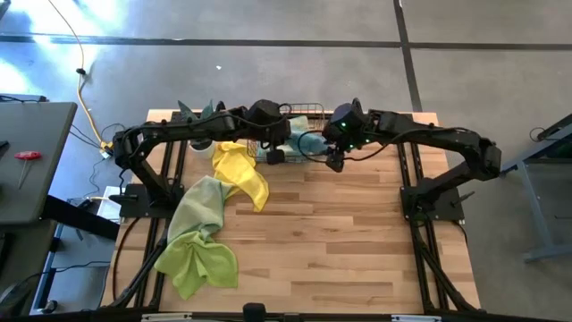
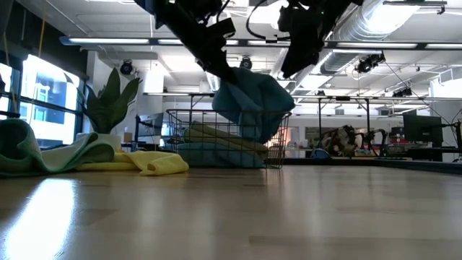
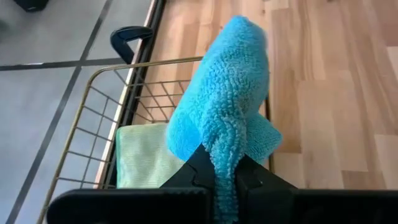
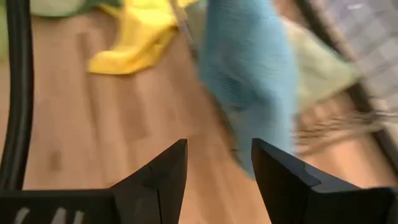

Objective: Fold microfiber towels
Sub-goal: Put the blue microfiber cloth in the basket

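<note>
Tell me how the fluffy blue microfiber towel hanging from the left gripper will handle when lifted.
Likely floppy: the fluffy blue microfiber towel droops in folds from the shut left gripper above the wire basket. Probably light, held by one pinched edge. Its looped pile should resist slipping.

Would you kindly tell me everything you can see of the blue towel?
The blue towel is a light blue cloth with a nubby, looped pile, soft and floppy. It hangs bunched in folds, pinched at one end by the shut left claw, above the wire basket at the table's far edge. The open right claw is close beside it, apart from it. A pale green towel lies in the basket below.
</note>
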`<control>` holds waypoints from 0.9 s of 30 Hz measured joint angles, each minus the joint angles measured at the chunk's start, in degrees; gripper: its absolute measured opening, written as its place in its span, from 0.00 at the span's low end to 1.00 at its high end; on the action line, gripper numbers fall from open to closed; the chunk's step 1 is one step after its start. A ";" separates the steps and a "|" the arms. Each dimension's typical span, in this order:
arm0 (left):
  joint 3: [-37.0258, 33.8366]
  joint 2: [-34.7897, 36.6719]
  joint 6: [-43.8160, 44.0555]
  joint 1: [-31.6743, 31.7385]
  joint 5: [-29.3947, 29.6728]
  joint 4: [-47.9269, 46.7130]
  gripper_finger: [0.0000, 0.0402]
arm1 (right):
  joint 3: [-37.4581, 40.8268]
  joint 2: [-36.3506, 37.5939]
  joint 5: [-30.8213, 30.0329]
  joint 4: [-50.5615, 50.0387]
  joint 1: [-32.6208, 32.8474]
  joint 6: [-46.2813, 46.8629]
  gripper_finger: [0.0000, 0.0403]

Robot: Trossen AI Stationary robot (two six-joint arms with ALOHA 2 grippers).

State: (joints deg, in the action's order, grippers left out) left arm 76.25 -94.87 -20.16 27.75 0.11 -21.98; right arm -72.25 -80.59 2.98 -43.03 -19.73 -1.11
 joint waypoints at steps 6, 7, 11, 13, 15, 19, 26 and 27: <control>0.00 -0.02 1.50 -0.07 -0.17 1.05 0.00 | 0.00 -1.45 -9.64 0.48 1.81 0.27 0.43; 0.00 -0.02 1.82 -0.07 -0.18 1.19 0.00 | 0.00 -2.23 -9.69 0.42 2.09 0.47 0.43; 0.00 -0.02 2.04 -0.11 -0.25 1.16 0.00 | 0.00 -4.73 -15.15 0.50 2.36 -0.07 0.43; 0.00 -0.02 2.10 -0.30 -0.22 0.92 0.00 | 0.00 -5.36 -16.91 1.23 2.19 -1.44 0.43; 0.00 -0.04 2.19 -0.39 -0.13 0.80 0.00 | 0.00 -5.80 -16.01 1.97 1.97 -2.21 0.43; 0.00 -0.04 2.49 -0.48 -0.08 0.86 0.00 | 0.00 -7.30 -14.07 2.14 1.33 -2.36 0.43; 0.00 -0.04 2.64 -0.44 0.70 0.81 0.00 | 0.00 -9.61 -11.09 2.10 1.14 -1.94 0.31; 0.00 -0.04 2.64 -0.44 0.73 0.81 0.00 | 0.00 -9.62 -10.97 2.21 1.23 -1.94 0.26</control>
State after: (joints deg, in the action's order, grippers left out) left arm 76.25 -94.91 -17.52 27.31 0.84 -21.17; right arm -72.25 -90.21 -7.99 -40.82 -18.50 -3.05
